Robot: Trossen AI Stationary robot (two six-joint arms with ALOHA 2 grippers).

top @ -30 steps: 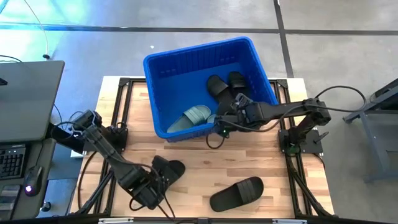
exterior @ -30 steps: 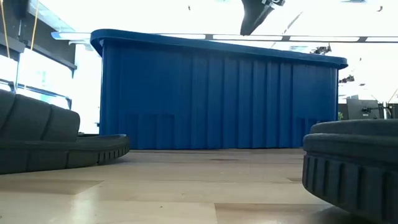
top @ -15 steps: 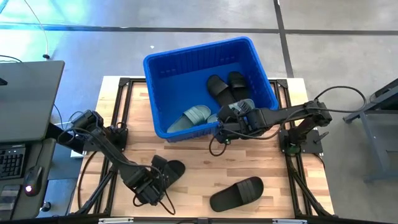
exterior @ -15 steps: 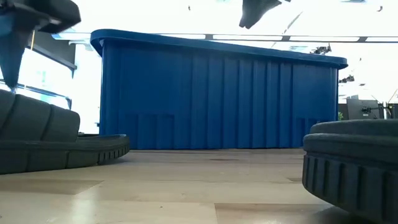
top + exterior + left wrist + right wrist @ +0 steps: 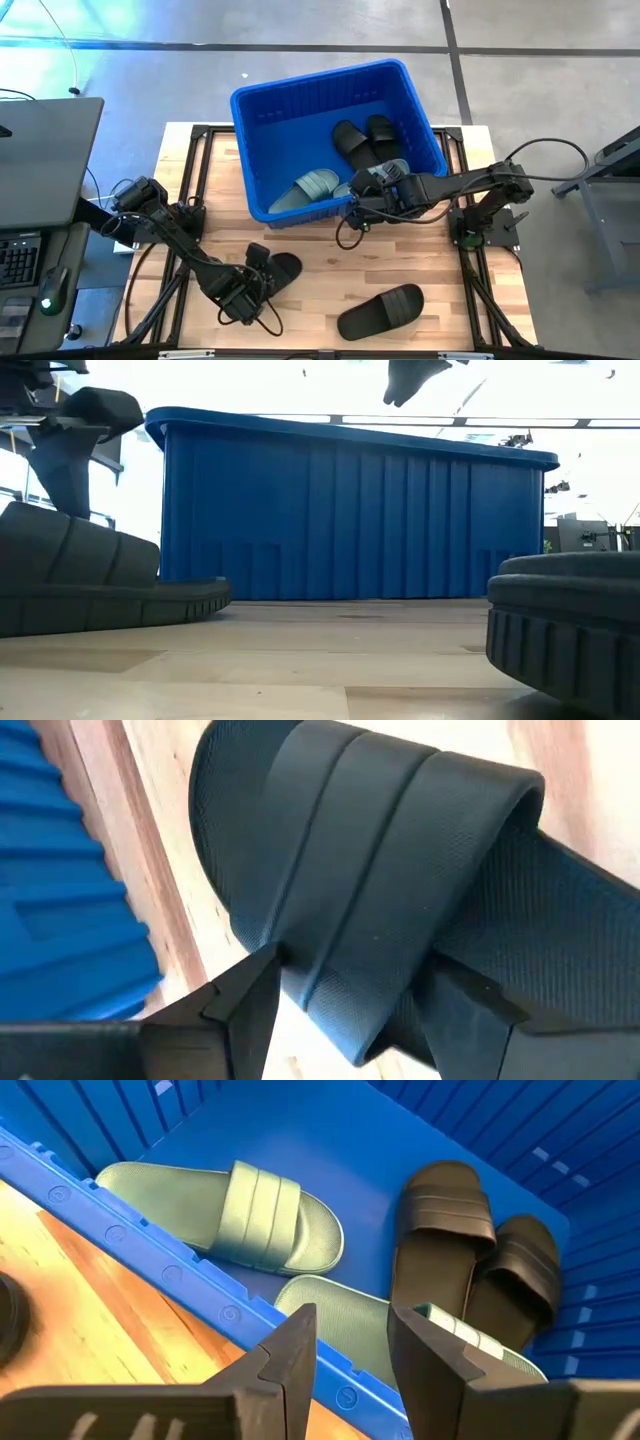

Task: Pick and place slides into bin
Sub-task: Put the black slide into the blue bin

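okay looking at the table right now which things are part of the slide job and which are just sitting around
Part of the job:
- blue bin
- two green slides and two black slides in it
- black slide at the left end effector
- black slide lying alone on the table
- right end effector over the bin's rim

Just sitting around:
- keyboard
- grey desk

A robotics lab or workshop floor.
A wooden table (image 5: 320, 255) on a black metal frame (image 5: 190, 135) stands on bare grey concrete floor (image 5: 540, 80); beside the table sit a keyboard (image 5: 18, 262) and trailing cables (image 5: 545, 150).
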